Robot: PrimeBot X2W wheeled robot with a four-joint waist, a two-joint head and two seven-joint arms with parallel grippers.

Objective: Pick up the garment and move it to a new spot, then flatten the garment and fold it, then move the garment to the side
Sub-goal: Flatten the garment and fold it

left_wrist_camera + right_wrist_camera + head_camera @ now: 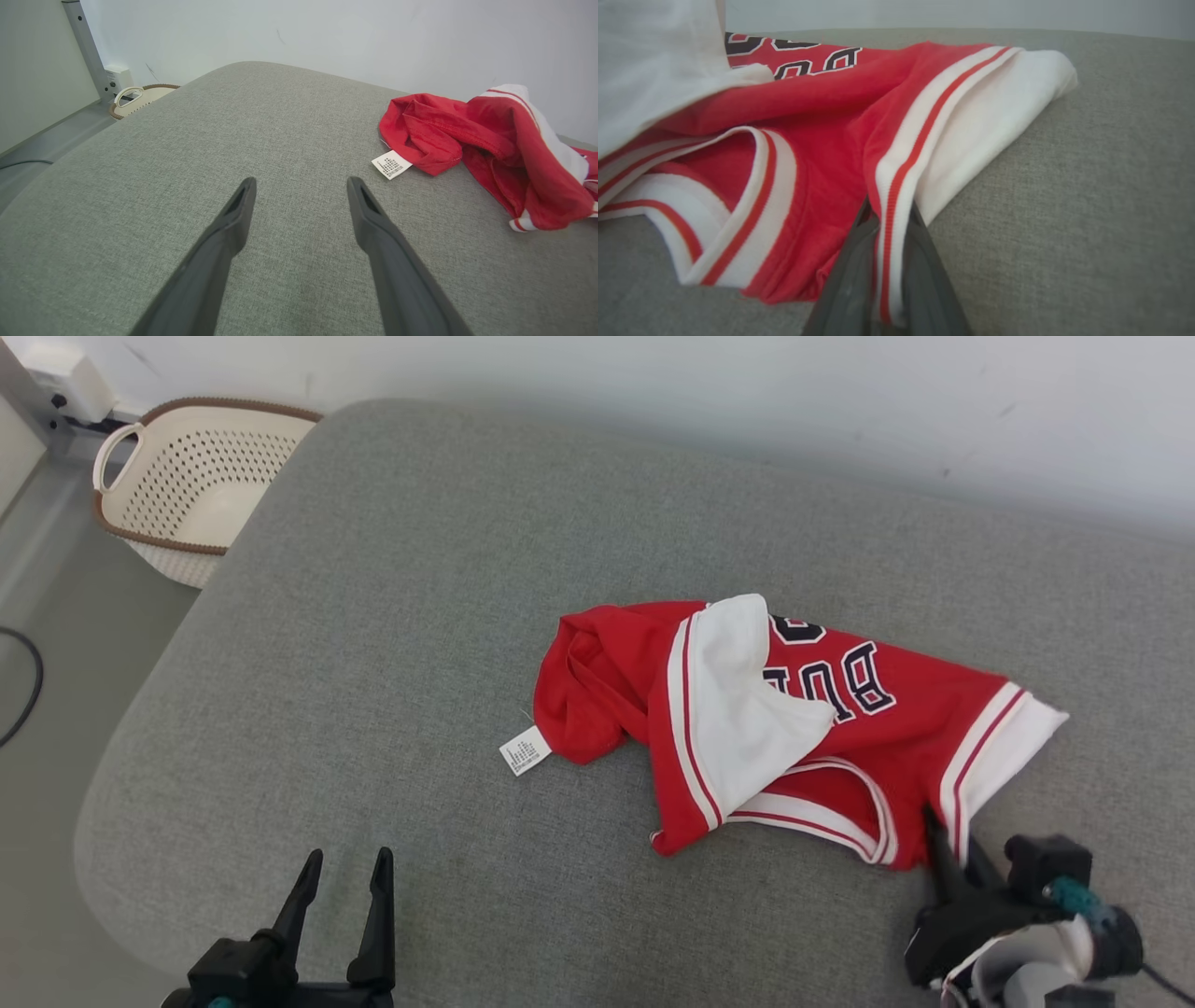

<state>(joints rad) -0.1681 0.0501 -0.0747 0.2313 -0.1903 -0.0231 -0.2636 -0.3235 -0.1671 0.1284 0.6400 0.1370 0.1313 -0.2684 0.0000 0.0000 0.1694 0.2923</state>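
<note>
Right gripper (889, 219) fingers pinch only thin striped edge of red garment (915, 719), which lies crumpled on grey cushion (373, 616) at robot's right, while left gripper (347, 859) hangs spread w/ nothing, so edge maybe slips out at lifting.

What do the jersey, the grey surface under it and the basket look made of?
The jersey: soft matte knit, probably polyester; it creases and drapes, with ribbed striped trim. The grey surface: woven upholstery fabric, visibly coarse weave, rounded padded edge. The basket: likely moulded plastic, cream, perforated walls, brown rim.
</note>
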